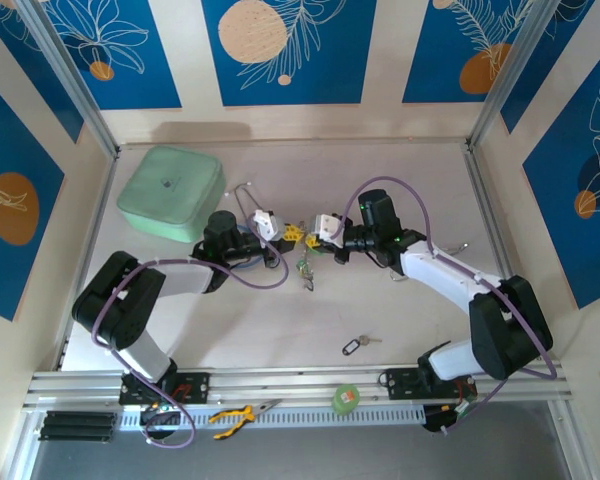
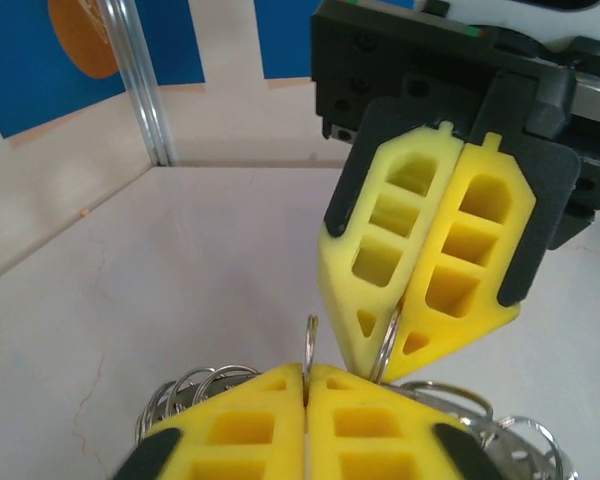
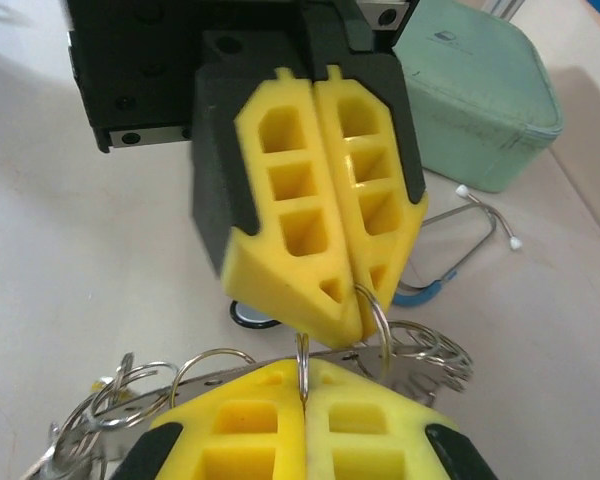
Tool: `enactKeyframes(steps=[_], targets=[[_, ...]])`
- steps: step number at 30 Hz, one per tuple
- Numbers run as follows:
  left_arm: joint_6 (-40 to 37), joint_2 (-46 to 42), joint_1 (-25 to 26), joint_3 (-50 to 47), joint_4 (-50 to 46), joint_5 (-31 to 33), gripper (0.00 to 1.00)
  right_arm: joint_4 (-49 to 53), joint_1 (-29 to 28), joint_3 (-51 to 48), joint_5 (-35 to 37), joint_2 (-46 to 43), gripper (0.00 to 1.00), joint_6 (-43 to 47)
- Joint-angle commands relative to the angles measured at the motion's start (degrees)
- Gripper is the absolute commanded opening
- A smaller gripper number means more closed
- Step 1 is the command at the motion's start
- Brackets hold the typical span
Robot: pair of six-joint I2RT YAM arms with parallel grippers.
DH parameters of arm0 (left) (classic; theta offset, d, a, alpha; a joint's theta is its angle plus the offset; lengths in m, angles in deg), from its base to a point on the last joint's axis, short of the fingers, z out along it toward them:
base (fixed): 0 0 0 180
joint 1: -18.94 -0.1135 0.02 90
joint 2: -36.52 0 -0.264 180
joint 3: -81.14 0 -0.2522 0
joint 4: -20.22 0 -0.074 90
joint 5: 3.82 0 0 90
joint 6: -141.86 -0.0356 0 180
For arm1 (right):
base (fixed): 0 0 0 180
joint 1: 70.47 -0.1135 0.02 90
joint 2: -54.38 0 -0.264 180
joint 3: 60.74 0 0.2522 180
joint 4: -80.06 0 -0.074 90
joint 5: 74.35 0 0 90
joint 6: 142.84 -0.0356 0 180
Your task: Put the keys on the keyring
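Ribbed yellow plastic left jaws and right jaws, both tight on thin silver wire keyring (image 3: 302, 350).

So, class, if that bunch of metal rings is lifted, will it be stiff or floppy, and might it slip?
Probably floppy: the keyring is many loose thin loops, likely to swing. Possibly slippery: bare shiny wire, pinched only at its edge by the left gripper and right gripper.
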Motion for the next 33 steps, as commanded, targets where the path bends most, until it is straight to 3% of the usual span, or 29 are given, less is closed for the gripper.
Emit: enactKeyframes(steps=[1,3,5,9,11,14,16,21,27,28,29,30,33], targets=[[6.0,-2.0,-0.8,-0.6,1.3,2.5,0.37,0.5,0.2,-1.0,-3.2,-3.0,0.0,0.1],[6.7,-3.6,-0.8,-2.7,1.4,3.9,0.57,0.4,0.5,-1.4,-4.4,-3.6,0.0,-0.5],[6.4,-6.5,-0.9,-5.6,2.2,7.3,0.69,0.2,1.0,-1.8,-6.0,-4.0,0.0,-1.3],[3.8,-13.7,-1.0,-8.8,-1.7,10.4,0.72,0.0,2.1,-1.9,-9.4,-4.3,0.0,-2.5],[1.4,-17.6,-0.9,-9.1,-6.7,10.7,0.64,-0.1,2.3,-1.6,-11.3,-4.0,0.0,-3.1],[-2.9,-22.4,-0.9,-7.9,-16.2,9.7,0.44,0.0,2.4,-1.1,-14.6,-3.5,0.0,-4.0],[-6.4,-24.7,-0.8,-6.4,-22.7,7.6,0.28,0.2,2.3,-0.8,-16.5,-3.3,0.0,-4.4],[-12.9,-26.5,0.1,-3.4,-32.0,1.0,0.0,2.5,1.6,0.5,-18.6,-3.1,0.0,-3.6],[-16.1,-24.8,0.8,0.0,-38.7,-1.4,0.0,4.4,0.8,1.2,-18.5,-3.1,0.0,-2.7],[-16.1,-24.4,1.0,0.3,-38.7,-1.2,0.1,4.5,0.7,1.3,-18.4,-3.2,0.0,-2.5],[-16.0,-24.1,1.3,0.5,-38.7,-0.5,0.33,4.6,0.5,1.2,-18.4,-3.1,0.0,-2.5],[-16.2,-23.9,1.6,0.6,-38.5,0.0,0.46,4.7,0.5,1.2,-18.4,-3.2,0.0,-2.5],[-16.8,-23.2,2.3,0.5,-37.8,-0.2,0.52,4.6,0.1,1.3,-18.2,-3.2,0.0,-2.6]])
